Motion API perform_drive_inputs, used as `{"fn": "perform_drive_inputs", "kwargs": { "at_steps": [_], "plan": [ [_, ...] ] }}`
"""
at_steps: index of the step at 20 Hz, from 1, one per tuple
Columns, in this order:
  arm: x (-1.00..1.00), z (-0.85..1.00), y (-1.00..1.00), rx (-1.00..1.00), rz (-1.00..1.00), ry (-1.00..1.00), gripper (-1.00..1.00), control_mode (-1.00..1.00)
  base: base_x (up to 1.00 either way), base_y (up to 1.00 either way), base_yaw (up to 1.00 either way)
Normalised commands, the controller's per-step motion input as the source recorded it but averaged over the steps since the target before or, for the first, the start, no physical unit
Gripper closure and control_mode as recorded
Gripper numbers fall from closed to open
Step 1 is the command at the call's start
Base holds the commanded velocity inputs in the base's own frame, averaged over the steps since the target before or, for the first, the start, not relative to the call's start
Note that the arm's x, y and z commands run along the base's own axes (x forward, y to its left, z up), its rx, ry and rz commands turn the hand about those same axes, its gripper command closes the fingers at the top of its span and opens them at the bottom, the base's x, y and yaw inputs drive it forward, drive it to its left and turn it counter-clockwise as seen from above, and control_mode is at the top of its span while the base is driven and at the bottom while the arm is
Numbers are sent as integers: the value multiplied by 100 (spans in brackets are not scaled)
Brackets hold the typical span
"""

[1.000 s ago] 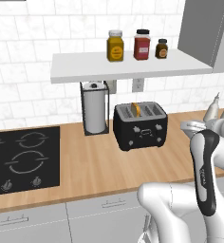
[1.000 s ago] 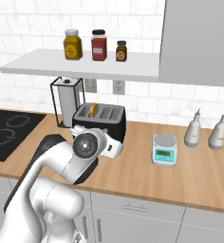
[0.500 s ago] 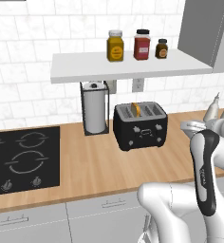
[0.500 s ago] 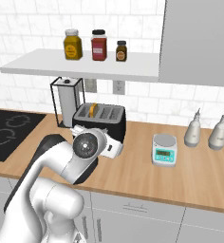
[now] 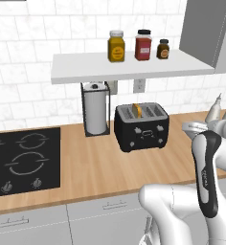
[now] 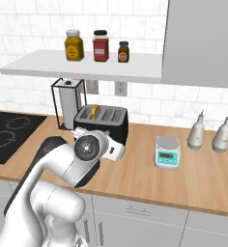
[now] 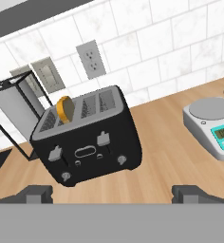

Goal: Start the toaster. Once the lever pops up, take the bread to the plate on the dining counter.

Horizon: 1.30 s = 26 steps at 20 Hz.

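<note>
Jaws apart, nothing between them: in the hand view the gripper point(image 7: 112, 194) shows two dark fingertips point(image 7: 35, 193) wide at the bottom edge, bare wood counter point(image 7: 166, 161) in the gap. The gripper hangs short of the toaster front, not touching it.

The toaster point(image 7: 88, 135) is black, four slots, sitting on the wood-topped counter against the white tiled wall. Hand view is rolled, so the toaster looks tilted; in the left base view the toaster point(image 5: 141, 126) stands level. Two greyish lever tabs on the front face: the lever point(image 7: 103, 138) nearer the right, another at the left, both high on their tracks. Oval panel and small round buttons below them. The bread point(image 7: 65, 109) pokes up out of one slot, orange-tan edge showing; in the left base view the bread point(image 5: 139, 110) sits in the second slot from the paper towel side; the other slots look empty.

Right of the toaster, a little apart, a small kitchen scale point(image 6: 167, 152) with teal front. Farther right, two grey shaker-like bottles point(image 6: 197, 135) side by side near the wall.

Just left of the toaster, a paper towel roll in a black wire stand point(image 5: 96, 109). Farther left, black cooktop point(image 5: 19, 160) set into the counter.

Behind the toaster, wall outlets point(image 7: 91, 60). Above, a white shelf point(image 5: 129, 67) with three jars point(image 5: 116, 46): yellow, red, small dark one. A grey cabinet point(image 6: 203, 43) hangs at the right.
</note>
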Motion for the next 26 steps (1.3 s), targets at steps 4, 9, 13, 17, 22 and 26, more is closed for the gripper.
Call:
{"fn": "perform_drive_inputs", "kwargs": {
  "at_steps": [4, 9, 13, 17, 22, 26],
  "plan": [
    [0, 0, 0, 0, 0, 0, -100, -100, 0, 0, 0],
    [0, 0, 0, 0, 0, 0, -100, -100, 0, 0, 0],
    [0, 0, 0, 0, 0, 0, -100, -100, 0, 0, 0],
    [0, 0, 0, 0, 0, 0, -100, -100, 0, 0, 0],
    [0, 0, 0, 0, 0, 0, -100, -100, 0, 0, 0],
    [0, 0, 0, 0, 0, 0, -100, -100, 0, 0, 0]
  ]
}}
